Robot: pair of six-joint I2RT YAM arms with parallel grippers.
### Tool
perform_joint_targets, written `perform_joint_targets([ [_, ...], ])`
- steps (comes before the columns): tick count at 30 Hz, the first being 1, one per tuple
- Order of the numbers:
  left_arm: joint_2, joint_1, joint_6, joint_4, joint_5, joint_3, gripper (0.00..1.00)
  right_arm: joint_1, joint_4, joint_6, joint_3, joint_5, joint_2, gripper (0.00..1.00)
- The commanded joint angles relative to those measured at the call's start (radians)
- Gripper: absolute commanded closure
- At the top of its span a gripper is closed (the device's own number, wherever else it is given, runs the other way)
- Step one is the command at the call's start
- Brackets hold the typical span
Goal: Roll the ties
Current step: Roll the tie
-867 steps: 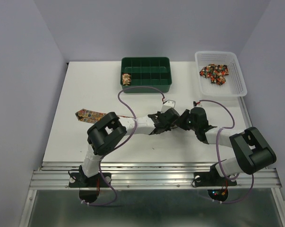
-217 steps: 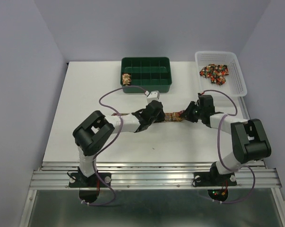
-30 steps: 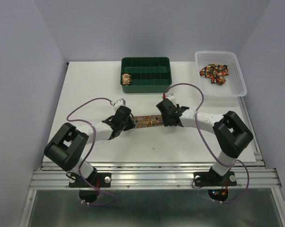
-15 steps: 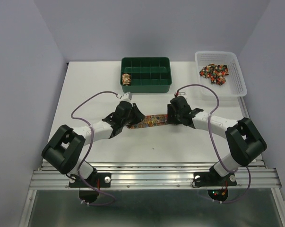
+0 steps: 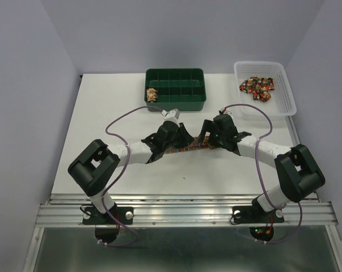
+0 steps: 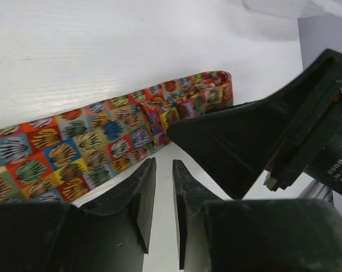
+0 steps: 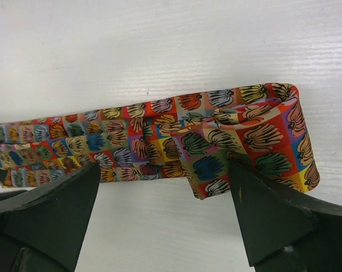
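**Right fingers spread over the tie's folded end, left fingers almost together above it**

The right gripper (image 7: 165, 165) stands released, its two fingers wide apart and pointing down at the table (image 5: 102, 113). The tie (image 7: 131, 144) runs across the gap between them. One fingertip is at the tie's doubled-over end, and neither pinches the cloth.

The left gripper (image 6: 163, 164) has its fingers nearly together, with only a narrow slit of bare table showing between them. It grasps nothing, and its tips are raised well above the tie.

The tie lies flat as a long strip at mid-table, and only that one end is turned back on itself.

From above, both wrists meet over the strip. The left arm (image 5: 131, 152) reaches in low from the left with its elbow bent near the table's front. The right arm (image 5: 256, 148) mirrors it from the right.

Further back, a rolled tie (image 5: 152, 94) sits in a left compartment of the green tray (image 5: 176, 105). Loose ties (image 5: 257, 88) lie in the white basket (image 5: 288, 99).
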State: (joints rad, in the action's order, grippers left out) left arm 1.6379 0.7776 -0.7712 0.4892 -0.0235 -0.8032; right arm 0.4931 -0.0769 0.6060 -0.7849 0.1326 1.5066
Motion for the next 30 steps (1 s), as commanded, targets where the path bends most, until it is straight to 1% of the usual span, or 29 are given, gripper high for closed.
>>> perform_joint_targets([
  [1,0.022,0.028,-0.007,0.057,0.053,-0.065,0.70,-0.021,0.046,0.141,0.027,-0.019,-0.017,0.00],
  [4,0.037,0.038,-0.019,0.057,0.059,-0.073,0.70,-0.033,0.052,0.243,0.032,-0.018,-0.014,0.00],
  [5,0.039,0.041,-0.023,0.057,0.068,-0.074,0.70,-0.033,0.051,0.244,0.033,-0.014,-0.016,0.00],
  [9,0.046,0.057,-0.031,0.057,0.088,-0.083,0.70,-0.048,0.068,0.360,0.055,-0.021,-0.032,0.00],
  [14,0.080,0.074,-0.024,0.055,0.089,-0.116,0.70,-0.060,0.066,0.463,0.084,0.018,-0.084,0.00],
  [19,0.146,0.101,-0.019,0.034,0.077,-0.192,0.69,-0.068,0.068,0.494,0.113,0.036,-0.141,0.00],
  [21,0.168,0.109,-0.010,0.025,0.079,-0.218,0.69,-0.070,0.095,0.494,0.118,0.039,-0.149,0.00],
  [25,0.229,0.120,0.004,-0.011,0.071,-0.287,0.69,-0.079,0.111,0.495,0.124,0.029,-0.140,0.00],
  [30,0.273,0.137,0.024,-0.023,0.077,-0.324,0.68,-0.096,0.140,0.498,0.115,-0.021,-0.111,0.00],
])
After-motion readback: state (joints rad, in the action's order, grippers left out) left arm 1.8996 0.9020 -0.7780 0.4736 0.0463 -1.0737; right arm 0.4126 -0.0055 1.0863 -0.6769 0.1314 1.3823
